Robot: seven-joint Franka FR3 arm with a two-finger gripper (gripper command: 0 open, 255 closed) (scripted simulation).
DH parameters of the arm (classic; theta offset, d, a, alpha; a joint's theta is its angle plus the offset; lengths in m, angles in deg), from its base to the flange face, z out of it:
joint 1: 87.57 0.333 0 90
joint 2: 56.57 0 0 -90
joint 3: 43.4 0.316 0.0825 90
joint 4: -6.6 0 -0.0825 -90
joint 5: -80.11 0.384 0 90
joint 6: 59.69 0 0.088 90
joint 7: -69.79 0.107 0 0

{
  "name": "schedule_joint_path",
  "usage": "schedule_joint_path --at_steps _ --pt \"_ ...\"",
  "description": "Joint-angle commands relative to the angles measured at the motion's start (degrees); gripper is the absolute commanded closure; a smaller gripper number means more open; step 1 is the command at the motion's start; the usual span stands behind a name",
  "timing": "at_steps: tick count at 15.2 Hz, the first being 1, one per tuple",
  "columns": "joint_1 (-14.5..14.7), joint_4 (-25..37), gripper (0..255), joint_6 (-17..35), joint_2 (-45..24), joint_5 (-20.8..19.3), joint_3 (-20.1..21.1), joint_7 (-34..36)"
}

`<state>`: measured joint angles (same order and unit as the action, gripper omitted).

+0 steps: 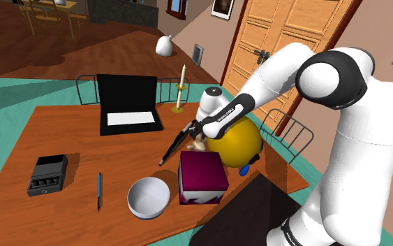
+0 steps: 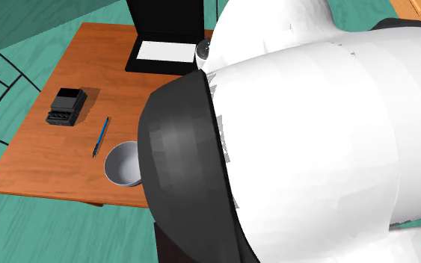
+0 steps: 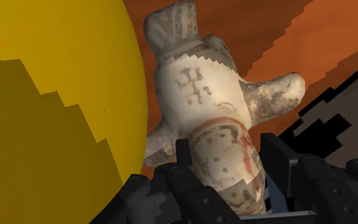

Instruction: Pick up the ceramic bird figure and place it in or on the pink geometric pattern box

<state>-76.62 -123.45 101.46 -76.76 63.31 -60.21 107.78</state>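
Claw (image 3: pixel 225 159) clenched on the ceramic bird figure (image 3: pixel 199 95): in the wrist view one black finger lies against each flank of the pale, red-banded body, head and wings jutting out past the tips. Whether the bird's base has left the bench (image 3: pixel 266 38) I cannot tell. Tight beside it sits a large yellow ball (image 3: pixel 56 95), nearly touching one wing. In the shoulder view the claw (image 1: pixel 197 131) and bird (image 1: pixel 199 144) sit toward the bench's edge at that view's right, about midway between the far and near edges. The pink box (image 1: pixel 203 175) stands just nearer the near edge, close to the ball (image 1: pixel 240 140) – lid looks shut, top flat. Bowl (image 1: pixel 148 197) sits beside the box at the near edge; laptop (image 1: pixel 128 105) by the far edge. Judgement: grasp step done or nearly so, transfer not yet begun. Next move calls for a straight lift clear of the ball, a short carry toward the near edge, then a set-down on the box top.
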Motion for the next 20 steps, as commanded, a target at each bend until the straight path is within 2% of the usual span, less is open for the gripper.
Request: schedule_joint_path --at_steps 1,20 --pt "-0.22 -0.38 255 -1.49 0.93 0.08 -0.14 -0.37" --pt "0.53 1.13 255 -14.91 13.1 0.25 -0.18 -2.99"
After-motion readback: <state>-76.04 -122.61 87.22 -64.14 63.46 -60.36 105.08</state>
